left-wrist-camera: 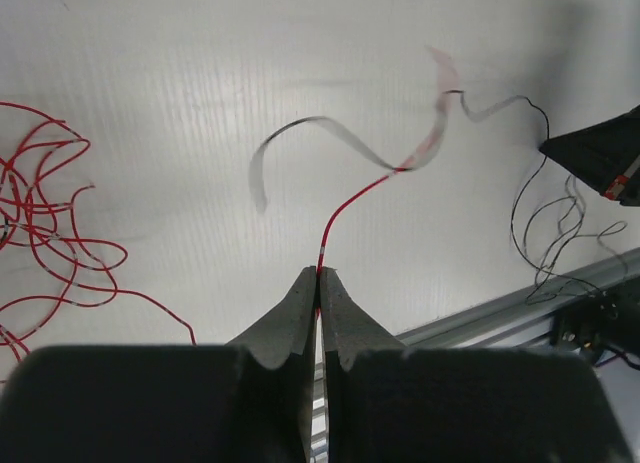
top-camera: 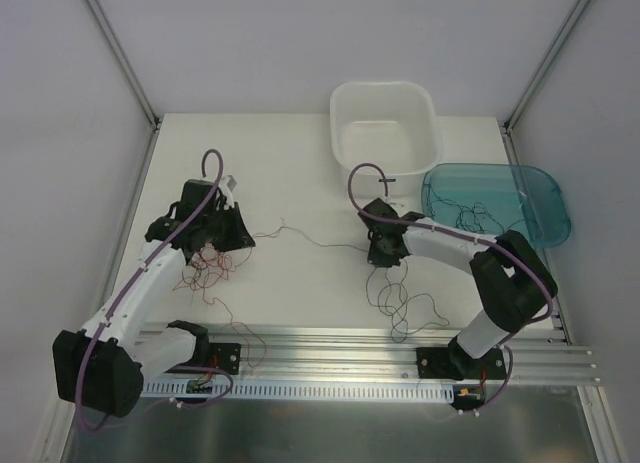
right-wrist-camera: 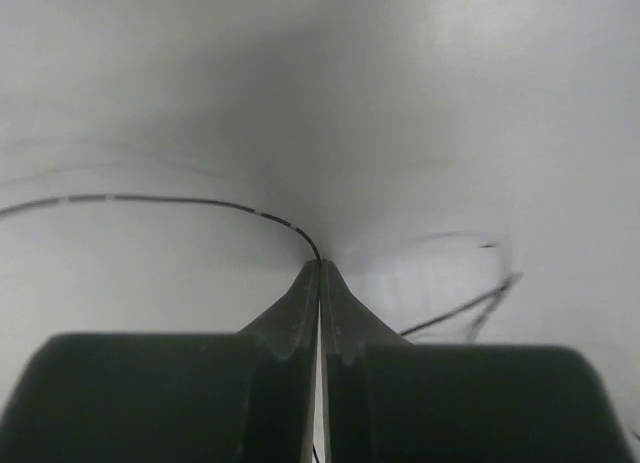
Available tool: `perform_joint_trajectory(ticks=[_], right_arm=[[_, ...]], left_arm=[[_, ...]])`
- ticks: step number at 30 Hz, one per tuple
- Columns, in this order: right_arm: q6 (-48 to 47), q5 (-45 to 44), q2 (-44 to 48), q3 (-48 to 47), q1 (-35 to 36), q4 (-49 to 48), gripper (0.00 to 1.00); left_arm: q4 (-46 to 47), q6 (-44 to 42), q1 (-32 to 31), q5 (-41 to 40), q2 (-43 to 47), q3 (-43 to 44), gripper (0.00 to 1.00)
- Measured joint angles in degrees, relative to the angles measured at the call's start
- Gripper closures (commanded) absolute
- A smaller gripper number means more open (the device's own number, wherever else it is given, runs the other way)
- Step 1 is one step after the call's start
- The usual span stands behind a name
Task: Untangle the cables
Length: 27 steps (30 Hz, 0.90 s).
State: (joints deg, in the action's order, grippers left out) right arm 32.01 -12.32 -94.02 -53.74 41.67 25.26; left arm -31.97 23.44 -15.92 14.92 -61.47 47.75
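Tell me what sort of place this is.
Probably a robotics lab test cell: a white table boxed in by plain walls, two arms bolted to an aluminium rail, and plastic tubs beside loose cables.

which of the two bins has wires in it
The see-through teal tray at the far right: thin dark wires lie inside it. The white tub beside it shows none.
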Motion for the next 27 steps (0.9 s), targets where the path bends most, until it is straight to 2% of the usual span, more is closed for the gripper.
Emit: perform_joint_trajectory(ticks=[6,12,15,17,18,23,24,26,27], right_arm=[[-2.8,-1.9,7.5,5.9,-12.5,2.7,1.0],[-5.0,-1.6,13.1,8.1,-18.6,3.8,0.99],[-6.3,-1.0,15.1,8.2,-19.6,4.2,0.99],[-7.2,0.0,16.1,8.2,-19.6,4.3,0.95],[-7.5,0.3,16.6,8.2,-19.4,4.5,0.87],[-8.0,1.2,20.8,8.2,-18.6,6.1,0.65],[-7.9,1.2,21.9,8.2,-18.4,6.6,0.53],[-7.1,1.2,24.3,8.5,-18.0,7.4,0.36],[-6.8,1.2,25.5,8.9,-17.8,7.8,0.19]], left_arm=[[-0.1,0.2,9.5,5.7,3.6,2.0,1.0],[-1.5,2.3,18.5,4.1,3.6,2.0,1.0],[-1.6,2.8,21.0,1.3,2.6,1.9,0.89],[-1.6,2.5,21.2,1.1,0.2,1.9,0.86],[-1.6,2.4,21.2,1.2,-1.5,1.9,0.82],[-1.8,-0.2,20.8,1.5,-9.0,1.9,0.69],[-1.8,-0.6,20.6,1.5,-9.6,1.9,0.67],[-1.8,-1.6,19.9,1.2,-9.9,1.9,0.59],[-1.7,-2.2,19.5,1.1,-9.9,1.9,0.55]])
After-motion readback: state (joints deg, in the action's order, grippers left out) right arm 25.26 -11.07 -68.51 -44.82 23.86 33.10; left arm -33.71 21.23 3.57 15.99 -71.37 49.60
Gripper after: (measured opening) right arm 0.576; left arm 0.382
